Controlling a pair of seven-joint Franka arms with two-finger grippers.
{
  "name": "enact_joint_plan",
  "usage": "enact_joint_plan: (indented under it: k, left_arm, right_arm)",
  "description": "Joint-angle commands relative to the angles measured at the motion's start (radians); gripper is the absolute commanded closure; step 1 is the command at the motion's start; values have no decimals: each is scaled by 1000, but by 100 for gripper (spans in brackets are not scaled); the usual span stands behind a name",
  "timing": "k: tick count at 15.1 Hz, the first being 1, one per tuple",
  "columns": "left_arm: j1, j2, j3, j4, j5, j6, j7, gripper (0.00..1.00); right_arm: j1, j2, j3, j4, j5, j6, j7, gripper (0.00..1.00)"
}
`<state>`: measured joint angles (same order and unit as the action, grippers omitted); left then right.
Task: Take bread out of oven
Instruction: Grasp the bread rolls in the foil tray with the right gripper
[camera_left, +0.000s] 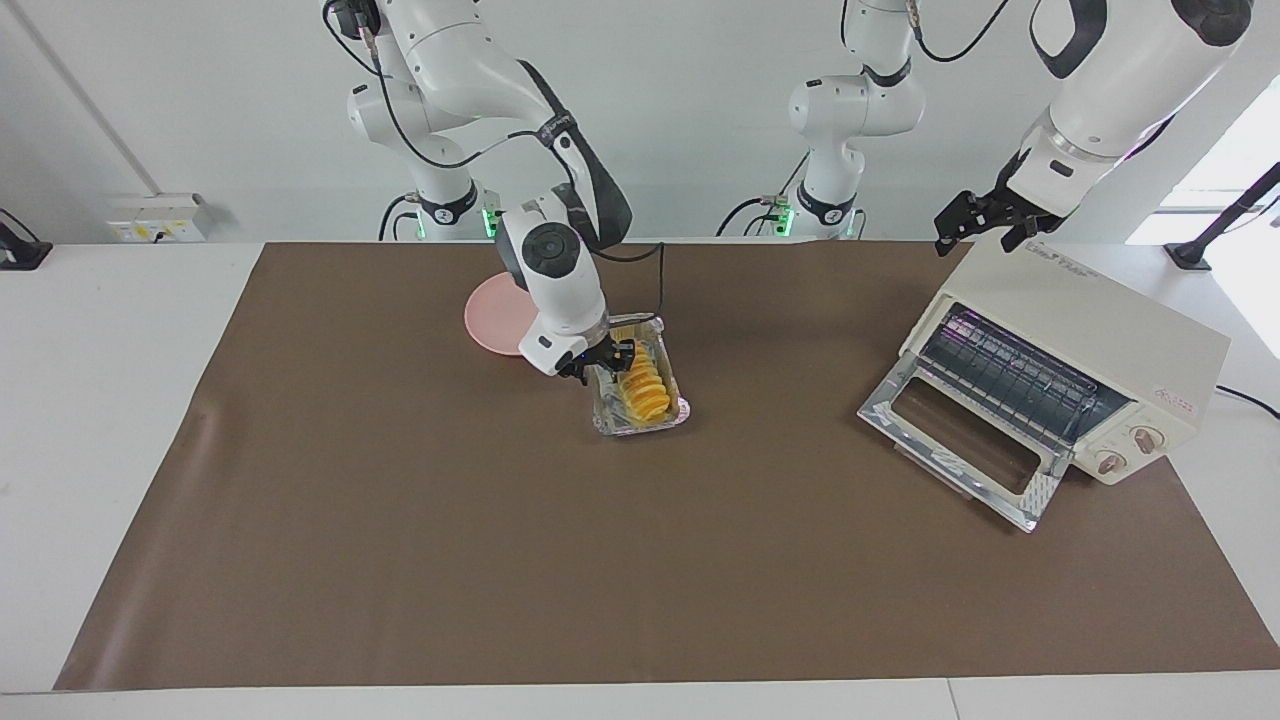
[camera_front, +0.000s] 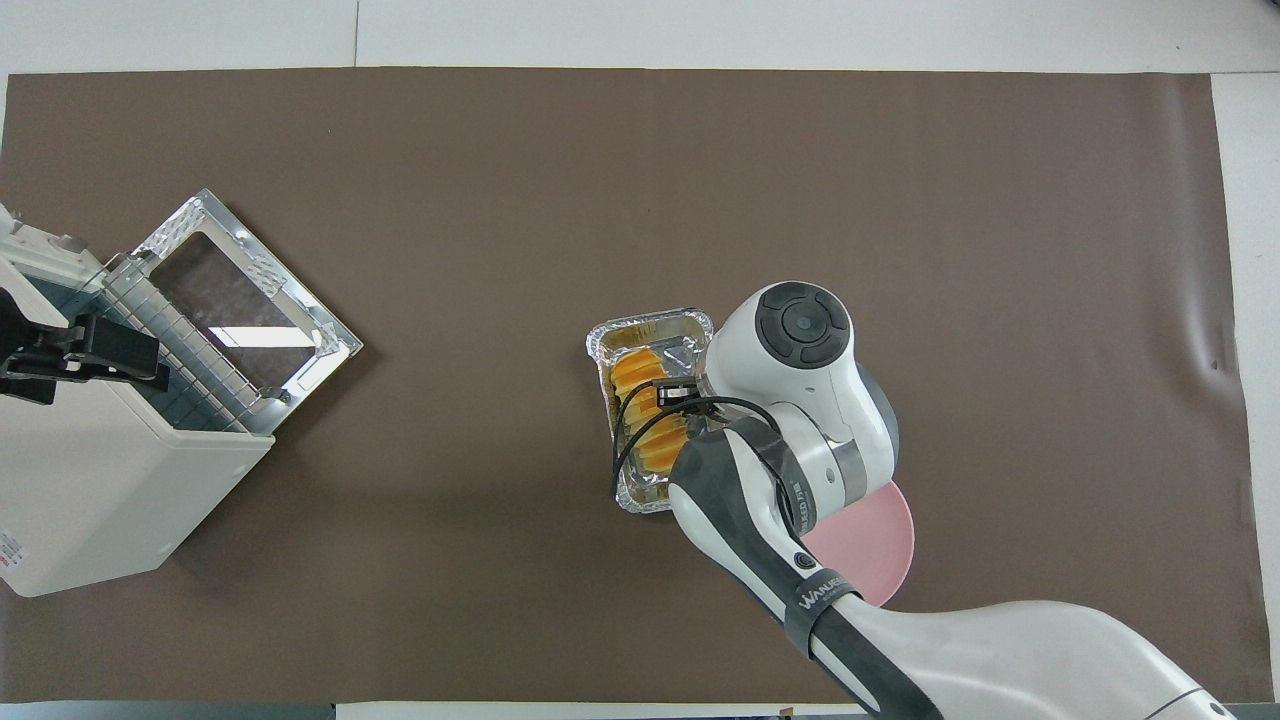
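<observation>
Right now I am seeing the small ridged golden-yellow bread (camera_left: 641, 385) lying in the rectangular silver foil tray (camera_left: 676, 411) on the brown mat, out of the cream-white toaster oven (camera_left: 1090, 345), which is sitting well apart toward the left arm's end with its glass door dropped open. From the facing view I am reading the right gripper (camera_left: 604, 360) as down beside the loaf, at the tray's long side rim — whether its fingers are pinching it I cannot tell. The overhead view is hiding that contact under the wrist, yet it is showing the loaf's long axis running toward and away from the robots, along the tray. A round pink plate (camera_left: 492, 316) is lying just beside the tray. The left gripper (camera_left: 985, 224) is waiting over the oven's top, fingers spread.
</observation>
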<state>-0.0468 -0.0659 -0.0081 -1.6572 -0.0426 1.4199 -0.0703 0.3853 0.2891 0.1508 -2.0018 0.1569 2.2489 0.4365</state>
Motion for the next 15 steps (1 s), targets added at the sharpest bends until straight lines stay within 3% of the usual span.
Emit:
enact_joint_plan:
  k: [1, 4, 8, 12, 15]
  left_arm:
    - [-2, -17, 0, -16, 18, 16, 7, 0]
    - [-2, -17, 0, -16, 20, 16, 7, 0]
    - [-2, -17, 0, -16, 20, 17, 7, 0]
    - [-2, -17, 2, -15, 18, 16, 7, 0]
    - [-2, -17, 0, -16, 18, 16, 7, 0]
  right_arm:
    - [-23, -40, -10, -14, 23, 14, -39, 100]
    - [-179, -100, -10, 7, 23, -58, -230, 100]
    - [-420, -103, -10, 58, 87, -163, -478, 100]
    - [-488, -105, -10, 35, 134, -161, -515, 100]
    - [-505, -96, -11, 20, 243, -149, -521, 100]
